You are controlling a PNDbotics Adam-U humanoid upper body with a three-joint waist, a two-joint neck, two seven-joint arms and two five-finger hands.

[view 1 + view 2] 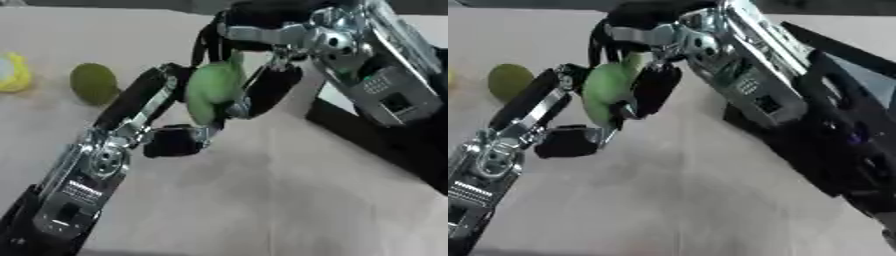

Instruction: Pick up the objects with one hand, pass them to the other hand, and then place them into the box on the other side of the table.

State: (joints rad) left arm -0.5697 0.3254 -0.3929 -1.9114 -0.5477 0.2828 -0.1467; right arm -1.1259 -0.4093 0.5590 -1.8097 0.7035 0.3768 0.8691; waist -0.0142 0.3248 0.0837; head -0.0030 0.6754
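Mid-handover: green fruit (213,90) pinched between left hand (157,125) and right hand (271,75), both seemingly curled round it, for passing across.

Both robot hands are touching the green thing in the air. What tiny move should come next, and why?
Probably the left hand should let its fingers go: the green object sits between both hands above the table, the right hand already curls round it, and the box lies on the right.

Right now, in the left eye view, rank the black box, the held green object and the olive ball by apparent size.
1. black box, partly hidden by the right arm
2. held green object, nearer the camera, between both hands
3. olive ball
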